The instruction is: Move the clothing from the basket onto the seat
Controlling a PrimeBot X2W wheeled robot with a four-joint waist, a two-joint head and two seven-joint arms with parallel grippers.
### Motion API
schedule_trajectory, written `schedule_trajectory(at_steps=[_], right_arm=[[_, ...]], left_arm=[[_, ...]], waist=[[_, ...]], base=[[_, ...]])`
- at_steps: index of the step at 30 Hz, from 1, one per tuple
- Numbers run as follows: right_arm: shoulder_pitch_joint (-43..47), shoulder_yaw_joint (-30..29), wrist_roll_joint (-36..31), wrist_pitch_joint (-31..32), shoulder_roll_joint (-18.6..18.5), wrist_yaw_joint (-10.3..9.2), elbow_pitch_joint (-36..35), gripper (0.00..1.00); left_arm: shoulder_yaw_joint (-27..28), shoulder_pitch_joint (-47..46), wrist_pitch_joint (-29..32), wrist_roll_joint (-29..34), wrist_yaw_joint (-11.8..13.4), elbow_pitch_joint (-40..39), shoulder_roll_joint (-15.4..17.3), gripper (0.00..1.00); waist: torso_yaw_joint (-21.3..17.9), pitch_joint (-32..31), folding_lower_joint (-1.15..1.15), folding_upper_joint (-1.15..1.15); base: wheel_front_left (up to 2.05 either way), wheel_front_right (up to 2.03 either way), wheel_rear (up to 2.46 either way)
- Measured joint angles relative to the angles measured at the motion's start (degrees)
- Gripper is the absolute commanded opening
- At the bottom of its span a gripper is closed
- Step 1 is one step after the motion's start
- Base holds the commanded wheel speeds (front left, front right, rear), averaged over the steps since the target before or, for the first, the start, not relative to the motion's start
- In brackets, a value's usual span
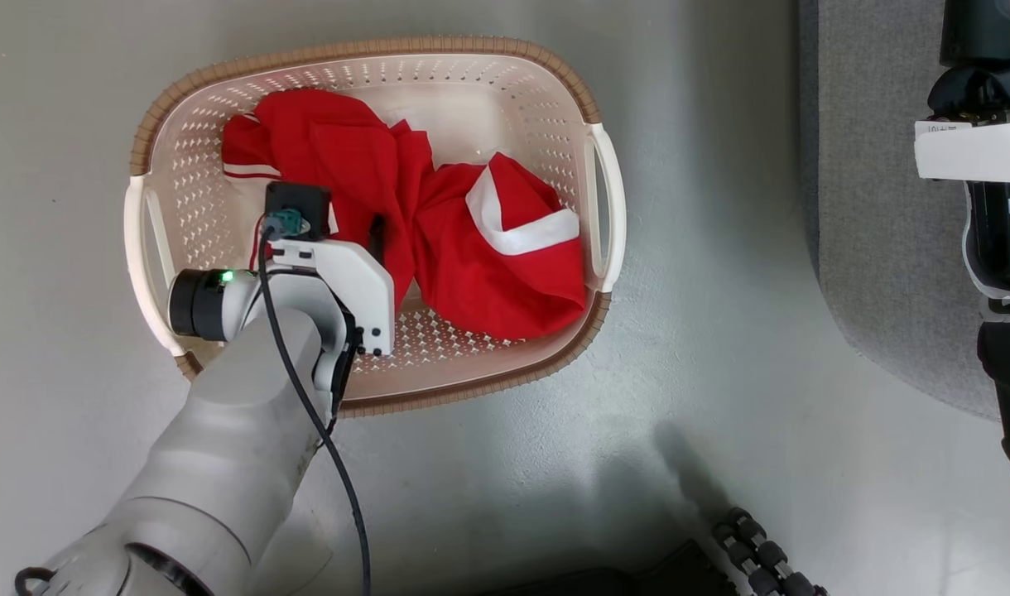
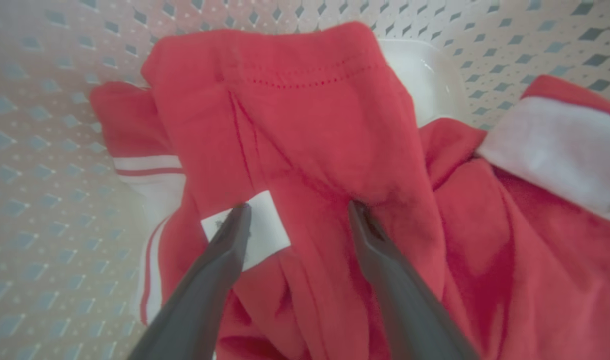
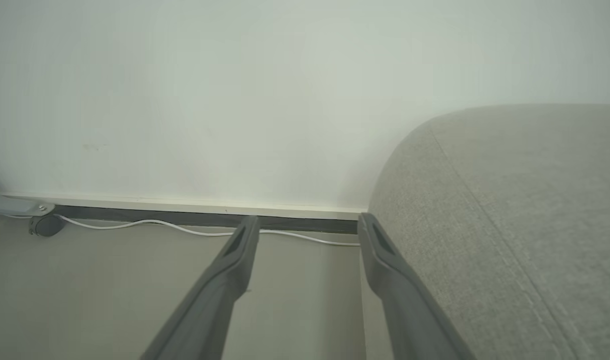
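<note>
The cream basket (image 1: pixel 571 91) stands on the floor with both red garments inside. The plain garment (image 1: pixel 348 165) with its small white tag (image 2: pixel 257 235) lies at the left. The one with white trim bands (image 1: pixel 513 240) lies at the right. My left arm (image 1: pixel 248 397) reaches down into the basket. My left gripper (image 2: pixel 300 210) is open, and its fingertips (image 2: pixel 240 215) press onto the plain garment (image 2: pixel 305 125), one tip on the tag. My right gripper (image 3: pixel 309 222) is open and holds nothing, just left of the grey seat (image 3: pixel 510 200), which also shows at the right (image 1: pixel 886 207).
The basket's perforated walls (image 2: pixel 35 125) stand close around my left gripper. A wall, a dark baseboard and a white cable (image 3: pixel 135 224) lie ahead of my right gripper, with a caster (image 3: pixel 45 226) at the left. A dark ridged part (image 1: pixel 762 563) sits at the bottom.
</note>
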Motion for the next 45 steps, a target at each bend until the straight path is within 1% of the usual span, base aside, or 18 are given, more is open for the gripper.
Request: schedule_trajectory(at_steps=[3, 4, 5, 6, 10, 15, 18, 21, 25, 34, 36, 39, 45], right_arm=[[0.0, 0.0, 0.1, 0.0, 0.1, 0.0, 0.0, 1.0], [0.0, 0.0, 0.1, 0.0, 0.1, 0.0, 0.0, 1.0], [0.0, 0.0, 0.2, 0.0, 0.1, 0.0, 0.0, 1.0], [0.0, 0.0, 0.2, 0.0, 0.1, 0.0, 0.0, 1.0], [0.0, 0.0, 0.2, 0.0, 0.1, 0.0, 0.3, 1.0], [0.0, -0.2, 0.3, 0.0, 0.1, 0.0, 0.7, 1.0], [0.1, -0.3, 0.4, 0.0, 0.3, 0.0, 1.1, 1.0], [0.4, -0.3, 0.4, 0.0, 0.4, 0.0, 2.0, 1.0], [1.4, -0.3, 0.4, 0.0, 0.7, 0.0, 2.9, 1.0], [4.8, 0.8, 0.3, 0.0, 1.1, 0.0, 6.2, 1.0], [5.8, 1.1, 0.2, 0.0, 1.1, 0.0, 6.7, 1.0], [7.2, 1.4, 0.1, 0.0, 1.1, 0.0, 7.9, 1.0], [10.4, 2.4, -0.4, 0.0, 1.2, 0.0, 10.2, 1.0]], left_arm=[[-0.1, -0.3, 0.0, -1.5, -0.5, -0.1, 0.2, 1.0], [-0.3, -0.3, 0.2, -1.6, -0.6, -0.1, 0.3, 0.6], [-0.5, -0.3, 0.6, -2.2, -0.8, -0.1, 0.3, 0.33], [-0.9, -0.3, 1.1, -2.7, -1.0, -0.2, 0.3, 0.0], [-2.8, -0.3, 2.6, -3.5, -1.0, -0.7, 0.4, 0.0], [-4.6, -0.3, 2.7, -4.8, -1.2, -1.3, 0.4, 0.0], [-5.6, -0.1, 0.9, -5.4, -2.0, -1.6, 0.4, 0.0], [-6.7, 0.1, -1.3, -6.1, -2.1, -2.0, 0.4, 0.0], [-7.8, 1.5, -3.8, -6.6, -3.0, -2.6, 0.4, 0.0], [-8.3, 5.1, -6.1, -7.6, -4.4, -3.8, 0.4, 0.0], [-7.1, 6.1, -6.2, -7.2, -4.4, -5.3, 0.4, 0.0], [-3.8, 7.3, -6.2, -4.7, -4.4, -7.8, 0.3, 0.0], [4.6, 13.3, -6.3, 3.0, -4.4, -14.7, 1.0, 0.0]], waist=[[-0.1, 0.1, 0.0, 0.0], [-0.2, 0.0, 0.0, 0.0], [-0.2, 0.0, 0.0, 0.0], [-0.2, -0.1, 0.0, 0.0], [-0.1, -0.6, 0.0, 0.0], [0.0, -2.1, 0.0, 0.0], [0.0, -3.5, 0.0, 0.0], [0.1, -5.3, 0.0, 0.0], [0.3, -8.2, 0.0, 0.0], [1.1, -16.7, 0.0, 0.0], [1.4, -18.7, 0.0, 0.0], [1.9, -21.8, 0.0, 0.0], [2.9, -28.2, 0.0, 0.0]], base=[[0.0, 0.0, 0.0], [0.0, 0.0, 0.0], [0.0, 0.0, 0.0], [0.0, 0.0, 0.0], [0.0, 0.0, 0.0], [0.0, 0.0, 0.0], [0.0, 0.0, 0.0], [0.0, 0.0, 0.0], [0.0, 0.0, 0.0], [0.0, 0.0, 0.0], [0.0, 0.0, 0.0], [0.0, 0.0, 0.0], [0.0, 0.0, 0.0]])
